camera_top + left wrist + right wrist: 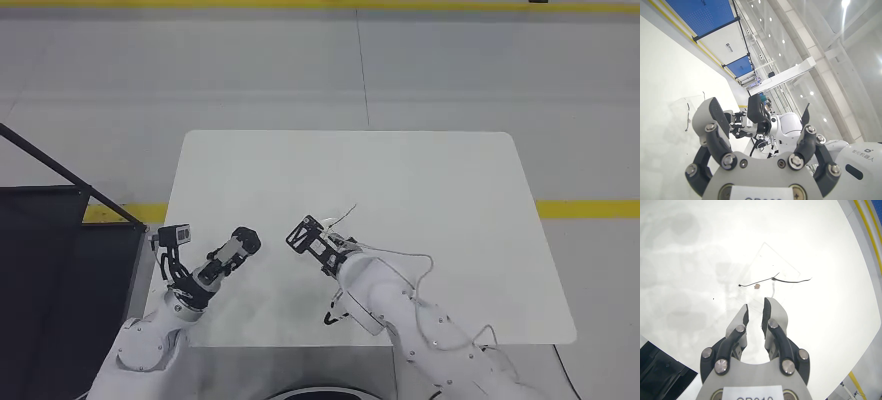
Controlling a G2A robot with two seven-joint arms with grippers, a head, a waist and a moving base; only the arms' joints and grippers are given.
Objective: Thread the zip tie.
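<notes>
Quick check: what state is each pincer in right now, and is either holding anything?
Left pincer: wide open, holding nothing.
Right pincer: open with a narrow gap, holding nothing.

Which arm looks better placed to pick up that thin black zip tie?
Probably the right. The right end effector, open, faces the zip tie lying just ahead on the table; the left end effector, also open, sits farther off and points past it.

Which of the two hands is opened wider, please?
The left hand: its fingers are spread far apart, while those of the right hand stand close together.
</notes>
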